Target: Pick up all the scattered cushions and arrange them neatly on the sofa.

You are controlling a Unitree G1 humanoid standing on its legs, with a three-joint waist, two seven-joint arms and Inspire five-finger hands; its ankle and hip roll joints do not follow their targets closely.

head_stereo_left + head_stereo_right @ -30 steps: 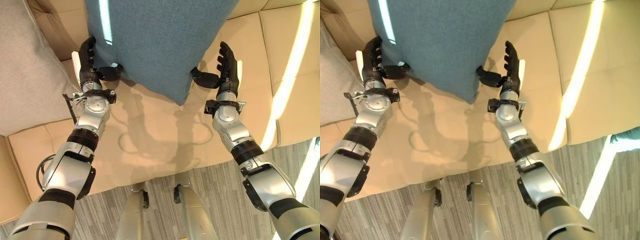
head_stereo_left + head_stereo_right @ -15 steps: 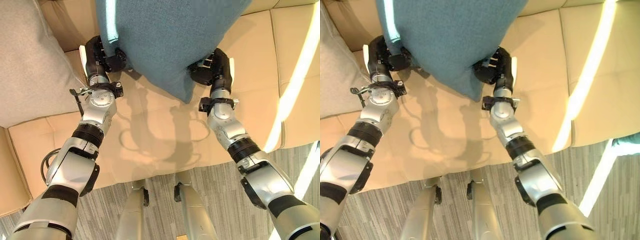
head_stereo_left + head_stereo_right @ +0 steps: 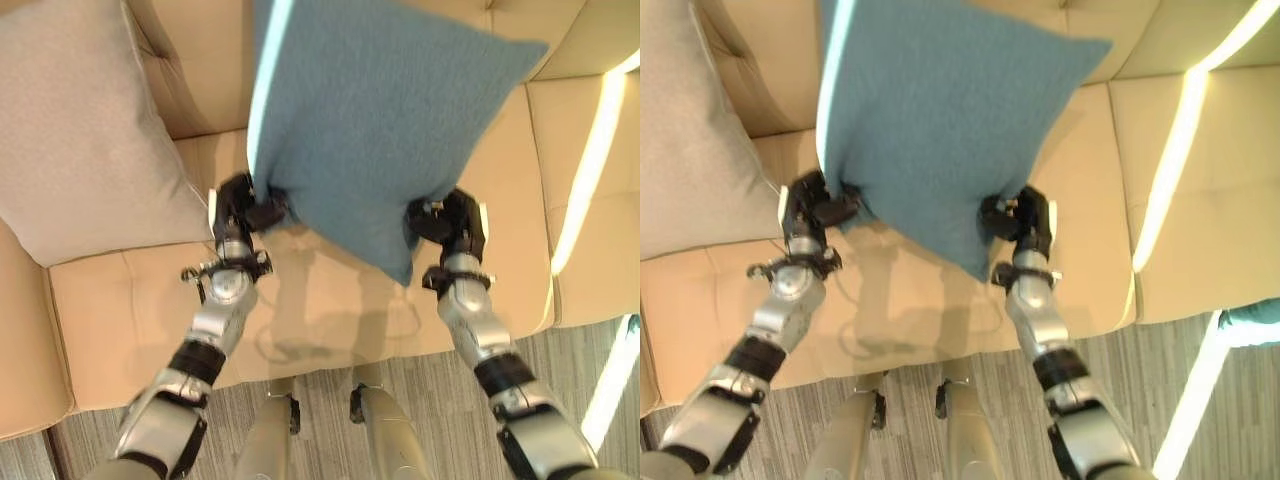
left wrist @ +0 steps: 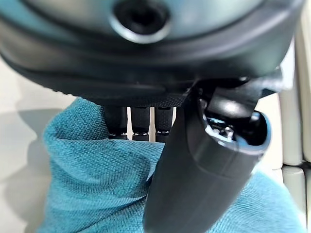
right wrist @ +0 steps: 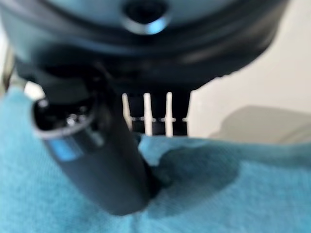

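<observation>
Tan leather sofa (image 3: pixel 130 300) is spreading under the whole scene, and you are holding the blue cushion (image 3: pixel 370 130) up over its seat, one corner hanging toward 6 o'clock. Your left hand (image 3: pixel 240 205) is pinching the cushion's edge at 11 o'clock, thumb and fingers clamped on the cloth; your right hand (image 3: pixel 455 225) is gripping it likewise at 2 o'clock. A beige cushion (image 3: pixel 90 130) is leaning at 10 o'clock. You are at the lifting step, I judge: next, set it against the backrest beside the beige one, then let go.
</observation>
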